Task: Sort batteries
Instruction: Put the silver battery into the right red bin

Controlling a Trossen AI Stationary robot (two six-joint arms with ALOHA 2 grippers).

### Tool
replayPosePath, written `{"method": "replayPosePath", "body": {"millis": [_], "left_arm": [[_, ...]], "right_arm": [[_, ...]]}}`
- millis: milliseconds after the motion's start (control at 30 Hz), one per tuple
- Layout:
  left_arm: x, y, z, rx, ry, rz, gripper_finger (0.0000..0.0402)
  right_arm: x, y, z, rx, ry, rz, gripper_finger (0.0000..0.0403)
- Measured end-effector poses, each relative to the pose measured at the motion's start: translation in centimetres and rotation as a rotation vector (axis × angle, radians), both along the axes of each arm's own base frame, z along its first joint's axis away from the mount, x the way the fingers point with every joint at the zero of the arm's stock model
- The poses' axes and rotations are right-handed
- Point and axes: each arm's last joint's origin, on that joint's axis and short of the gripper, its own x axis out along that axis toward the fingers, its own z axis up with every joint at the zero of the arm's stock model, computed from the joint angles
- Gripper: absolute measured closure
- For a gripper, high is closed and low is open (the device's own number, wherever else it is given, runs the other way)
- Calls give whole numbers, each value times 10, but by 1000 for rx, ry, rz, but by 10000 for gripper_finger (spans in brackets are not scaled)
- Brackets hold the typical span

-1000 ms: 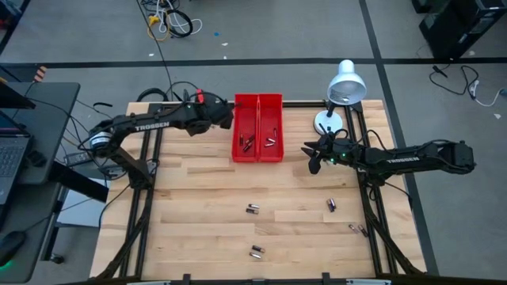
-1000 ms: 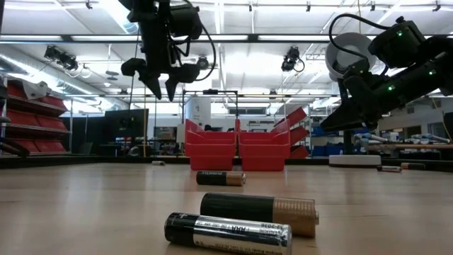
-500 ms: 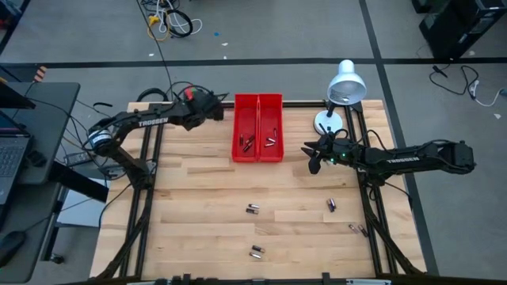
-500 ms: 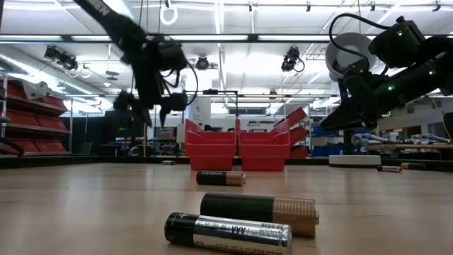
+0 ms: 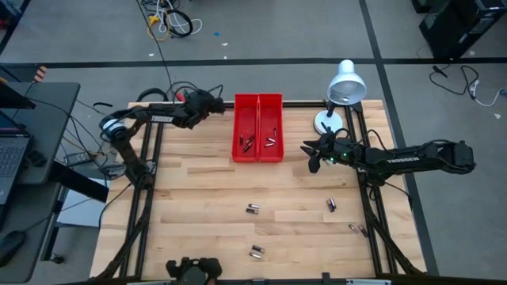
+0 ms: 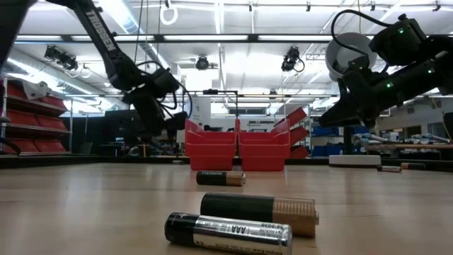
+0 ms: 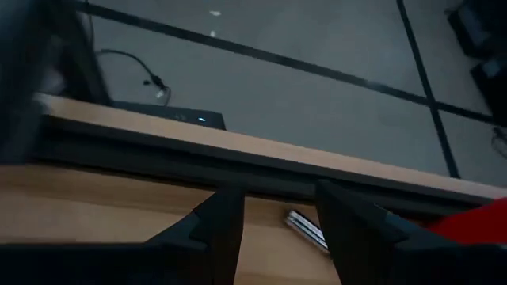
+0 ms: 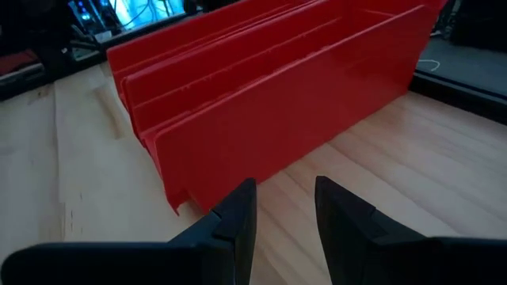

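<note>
Two red bins (image 5: 257,127) stand side by side at the table's far middle, each with a few batteries (image 5: 248,142) inside. Loose batteries lie on the near half of the table (image 5: 253,210), (image 5: 331,205), (image 5: 358,229), (image 5: 256,253), and close to the low camera (image 6: 228,232). My left gripper (image 5: 212,103) is open and hangs low at the far edge, left of the bins. One battery (image 7: 305,229) lies on the wood just beyond its fingers. My right gripper (image 5: 311,156) is open and hovers right of the bins, pointing at the bin wall (image 8: 277,119).
A white desk lamp (image 5: 341,91) stands at the far right corner, behind my right arm. A laptop desk (image 5: 32,134) sits left of the table. A dark object (image 5: 190,269) shows at the near edge. Bare wood lies between the bins and the loose batteries.
My left gripper has drawn back from beside the bins toward the table's far left and come down from high above the table to near the far edge. My right arm has stayed still. The battery at the far edge has moved toward the bins.
</note>
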Motion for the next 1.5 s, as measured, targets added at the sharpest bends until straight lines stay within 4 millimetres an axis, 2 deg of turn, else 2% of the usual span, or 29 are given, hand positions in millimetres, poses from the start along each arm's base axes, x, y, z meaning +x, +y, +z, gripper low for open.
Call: {"method": "replayPosePath", "body": {"millis": [167, 300, 500, 833, 1133, 1500], "left_arm": [[18, 15, -9, 10, 72, -144, 229], [31, 27, -9, 39, 146, -220, 229], [36, 33, -6, -2, 243, -260, 229], [31, 30, -10, -85, 369, -300, 229], [39, 20, -10, -107, 312, -288, 229], [38, 12, -15, -156, 383, -293, 229]], "right_arm": [[0, 0, 0, 28, -16, -13, 286], [-1, 0, -2, 38, 3, -9, 286], [-2, 1, -5, 87, 11, -22, 286], [-2, 1, -5, 119, -7, -34, 286], [-1, 2, -5, 148, -17, -11, 286], [-1, 2, -5, 114, 2, 6, 286]]}}
